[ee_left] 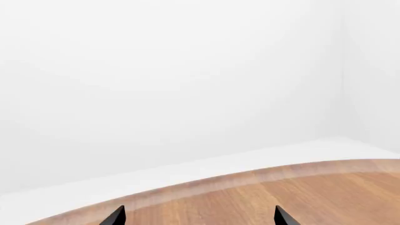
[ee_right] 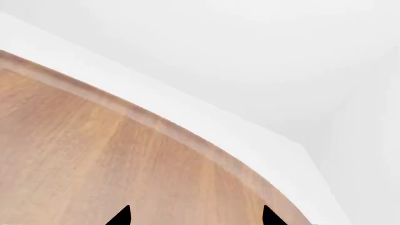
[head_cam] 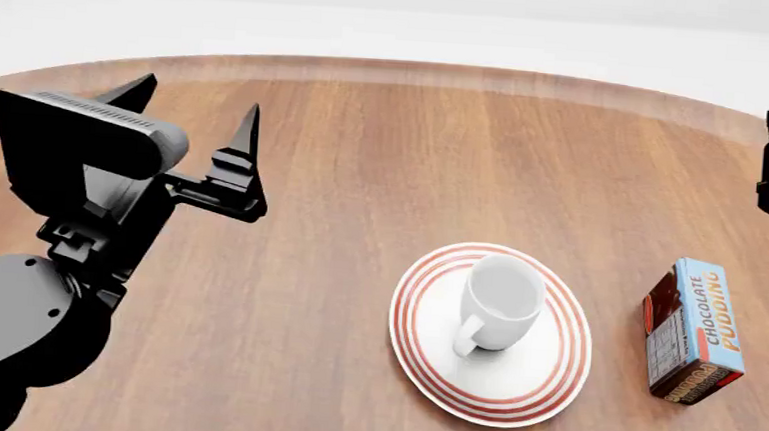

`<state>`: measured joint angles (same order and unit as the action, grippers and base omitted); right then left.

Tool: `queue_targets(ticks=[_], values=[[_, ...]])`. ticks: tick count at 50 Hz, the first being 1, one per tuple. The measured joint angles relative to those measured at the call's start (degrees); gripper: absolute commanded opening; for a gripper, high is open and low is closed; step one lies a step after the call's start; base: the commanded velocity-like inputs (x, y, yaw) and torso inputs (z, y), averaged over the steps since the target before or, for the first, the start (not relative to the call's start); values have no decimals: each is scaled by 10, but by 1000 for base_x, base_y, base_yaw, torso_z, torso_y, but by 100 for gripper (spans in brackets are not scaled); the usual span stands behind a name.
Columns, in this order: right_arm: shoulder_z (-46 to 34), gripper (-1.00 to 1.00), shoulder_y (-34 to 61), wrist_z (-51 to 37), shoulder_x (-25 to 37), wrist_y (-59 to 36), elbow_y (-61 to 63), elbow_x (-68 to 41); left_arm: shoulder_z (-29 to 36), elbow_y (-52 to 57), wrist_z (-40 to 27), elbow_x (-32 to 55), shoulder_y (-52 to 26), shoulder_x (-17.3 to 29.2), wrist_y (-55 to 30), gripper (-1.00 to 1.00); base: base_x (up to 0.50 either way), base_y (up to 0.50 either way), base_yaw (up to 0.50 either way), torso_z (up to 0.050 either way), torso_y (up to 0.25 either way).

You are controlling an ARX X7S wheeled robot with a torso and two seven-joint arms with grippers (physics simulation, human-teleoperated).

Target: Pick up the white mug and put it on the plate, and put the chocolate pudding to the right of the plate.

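Left jaws [head_cam: 193, 114] spread wide, empty, held over bare wooden counter [head_cam: 362, 144] at far left. Well off to their right: the plate [head_cam: 418, 368], red-ringed, with the white mug [head_cam: 499, 301] upright on it, handle toward the robot; just right of it the chocolate pudding [head_cam: 693, 331], face reading "CHOCOLATE PUDDING" in orange. Right jaws [ee_right: 195, 216] beyond the carton, tips apart, holding nothing.
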<state>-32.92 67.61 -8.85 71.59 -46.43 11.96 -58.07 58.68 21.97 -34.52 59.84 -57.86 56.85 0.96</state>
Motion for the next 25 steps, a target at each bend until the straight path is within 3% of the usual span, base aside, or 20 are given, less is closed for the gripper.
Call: queue_targets(ticks=[13, 25], values=[[33, 100, -112, -132, 112, 229, 199, -67, -14, 65, -32, -1, -1, 41, 2, 100, 0, 0, 0, 0, 0], [6, 100, -200, -248, 151, 419, 314, -56, -28, 132, -84, -23, 16, 92, 23, 100, 0, 0, 0, 0, 0]])
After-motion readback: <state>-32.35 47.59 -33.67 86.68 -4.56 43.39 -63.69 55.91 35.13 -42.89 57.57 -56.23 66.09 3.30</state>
